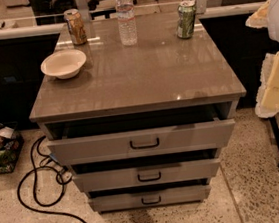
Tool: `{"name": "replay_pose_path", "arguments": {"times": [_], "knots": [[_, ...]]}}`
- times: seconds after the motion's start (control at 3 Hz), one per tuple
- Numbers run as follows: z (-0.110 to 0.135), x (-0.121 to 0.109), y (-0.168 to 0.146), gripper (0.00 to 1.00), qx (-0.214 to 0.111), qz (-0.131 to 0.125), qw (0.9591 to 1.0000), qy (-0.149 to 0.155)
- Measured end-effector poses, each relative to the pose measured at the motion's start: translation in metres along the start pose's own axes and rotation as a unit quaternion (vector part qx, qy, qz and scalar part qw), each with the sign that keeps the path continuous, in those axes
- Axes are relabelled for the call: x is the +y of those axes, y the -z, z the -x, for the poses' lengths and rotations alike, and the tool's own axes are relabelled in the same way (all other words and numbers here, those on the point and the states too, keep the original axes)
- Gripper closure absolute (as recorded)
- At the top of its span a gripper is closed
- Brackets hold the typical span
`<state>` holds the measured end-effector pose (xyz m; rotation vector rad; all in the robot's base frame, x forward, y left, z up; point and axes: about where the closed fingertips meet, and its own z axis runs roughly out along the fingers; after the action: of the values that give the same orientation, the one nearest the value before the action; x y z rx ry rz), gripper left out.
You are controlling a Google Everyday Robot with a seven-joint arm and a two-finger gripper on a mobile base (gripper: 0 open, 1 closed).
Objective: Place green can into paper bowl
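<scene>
Gripper (276, 80) at right edge, apart from green can (186, 20)

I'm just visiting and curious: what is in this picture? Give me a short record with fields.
cabinet top: grey, holds four things
drawers: three, each partly open
green can: upright, back right corner
paper bowl: left side, empty, far from the green can
gold-brown can: upright, back left, behind the paper bowl
water bottle: upright, back middle
gripper: right edge of view, beside the cabinet, away from the green can
task state: not yet done
</scene>
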<state>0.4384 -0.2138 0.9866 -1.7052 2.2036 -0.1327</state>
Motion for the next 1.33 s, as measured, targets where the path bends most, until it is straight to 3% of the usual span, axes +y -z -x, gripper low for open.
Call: {"name": "replay_pose_path", "arguments": {"times": [0.67,1.0,1.33], "knots": [[-0.001,-0.006,-0.003,0.00,-0.009,-0.010,0.9999,-0.008],[-0.020,-0.029,-0.032,0.00,-0.059,-0.033,0.9953,-0.069],[-0.036,-0.060,-0.054,0.00,-0.126,-0.072,0.9804,-0.133]]}}
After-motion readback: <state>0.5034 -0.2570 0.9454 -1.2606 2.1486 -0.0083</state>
